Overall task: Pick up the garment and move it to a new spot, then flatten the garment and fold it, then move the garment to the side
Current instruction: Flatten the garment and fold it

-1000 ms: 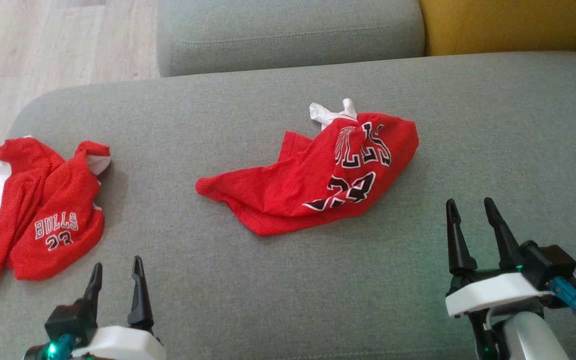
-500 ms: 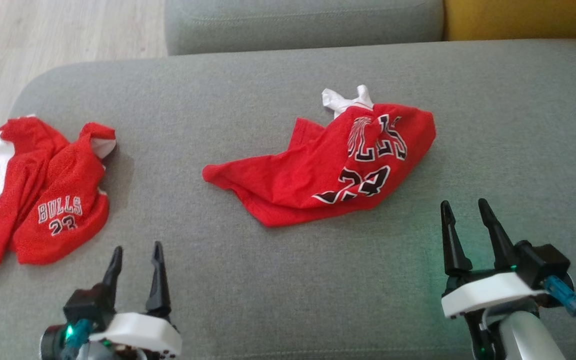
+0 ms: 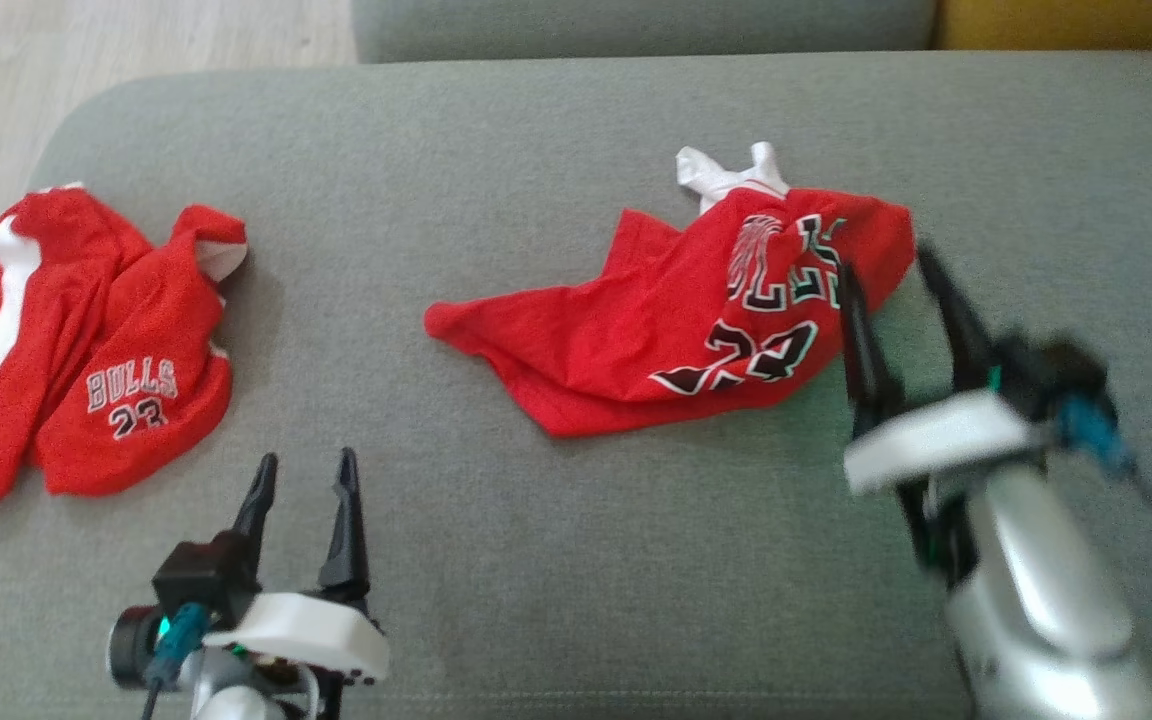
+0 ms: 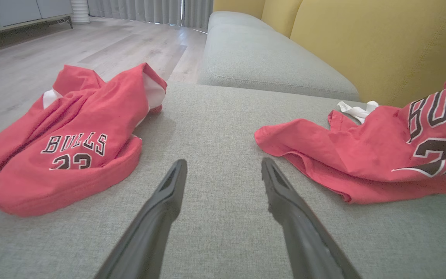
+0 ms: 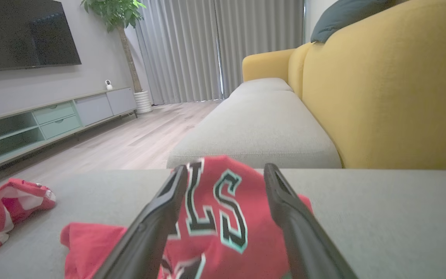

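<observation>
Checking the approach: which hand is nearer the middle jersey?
Right. The right hand, open, is at the right edge of the jersey; the left hand is well short of its left tip.

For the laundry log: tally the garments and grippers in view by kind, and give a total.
Red garments: 2 (middle garment, left garment)
Grippers: 2 (left gripper, right gripper)
Total: 4

Blk jaws; wht housings (image 3: 936,440); silver forearm (image 3: 1036,590)
</observation>
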Motion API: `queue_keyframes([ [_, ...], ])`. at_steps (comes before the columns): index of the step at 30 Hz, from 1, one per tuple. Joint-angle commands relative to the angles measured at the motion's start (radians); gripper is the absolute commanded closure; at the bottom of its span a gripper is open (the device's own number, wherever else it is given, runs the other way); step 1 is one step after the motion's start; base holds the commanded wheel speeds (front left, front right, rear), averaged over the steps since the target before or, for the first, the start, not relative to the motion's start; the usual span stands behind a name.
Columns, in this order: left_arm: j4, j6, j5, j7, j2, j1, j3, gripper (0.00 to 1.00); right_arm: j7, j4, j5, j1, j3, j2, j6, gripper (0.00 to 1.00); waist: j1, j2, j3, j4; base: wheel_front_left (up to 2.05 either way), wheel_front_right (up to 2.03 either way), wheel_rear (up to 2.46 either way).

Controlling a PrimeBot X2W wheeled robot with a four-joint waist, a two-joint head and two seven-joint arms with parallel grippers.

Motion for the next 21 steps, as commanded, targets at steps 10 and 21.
queue_keyframes([
  [10,-0.008,-0.011,-0.036,-0.008,0.001,-0.067,-0.060,0.00,0.203,0.145,0.046,-0.406,0.035,-0.092,0.008,0.00,0.0000,0.0000,0.061,0.106,0.00,0.00,0.00],
  [21,0.000,-0.017,-0.086,-0.008,0.001,-0.102,-0.154,0.00,0.392,0.437,0.034,-0.589,-0.013,-0.176,0.008,0.00,0.0000,0.0000,0.135,0.221,0.00,0.00,0.00],
])
